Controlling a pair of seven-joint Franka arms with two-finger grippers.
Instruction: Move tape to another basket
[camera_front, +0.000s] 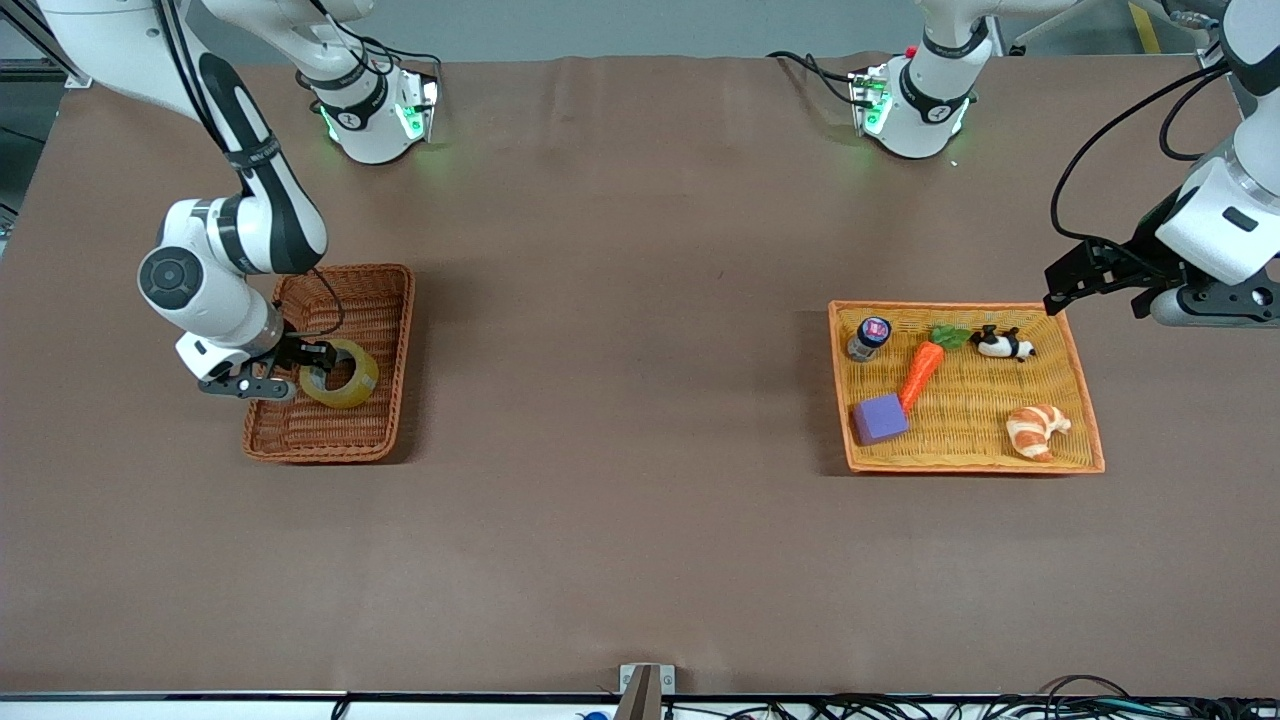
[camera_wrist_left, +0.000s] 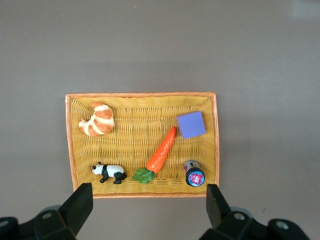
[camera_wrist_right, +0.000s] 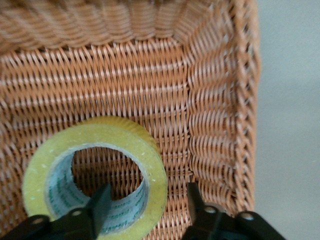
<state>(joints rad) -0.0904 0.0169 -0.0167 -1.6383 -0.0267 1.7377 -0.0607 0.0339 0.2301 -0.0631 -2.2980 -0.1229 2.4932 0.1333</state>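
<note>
The tape (camera_front: 347, 387), a yellowish ring with a grey core, sits tilted in the reddish-brown wicker basket (camera_front: 398, 320) at the right arm's end of the table. My right gripper (camera_front: 300, 368) is down in that basket and open. In the right wrist view, the right gripper (camera_wrist_right: 147, 205) straddles the tape's (camera_wrist_right: 150, 150) wall: one finger is inside the ring, and the other is outside with a gap to the tape. The basket wall (camera_wrist_right: 215, 125) is close beside the outer finger. My left gripper (camera_front: 1062, 285) is open and empty, up over the table by the yellow tray's corner.
The flat yellow tray with an orange rim (camera_front: 1092, 420) lies at the left arm's end. It holds a croissant (camera_front: 1036, 430), a carrot (camera_front: 920, 370), a panda (camera_front: 1003, 344), a purple block (camera_front: 880, 418) and a small jar (camera_front: 869, 337). It also shows in the left wrist view (camera_wrist_left: 70, 145).
</note>
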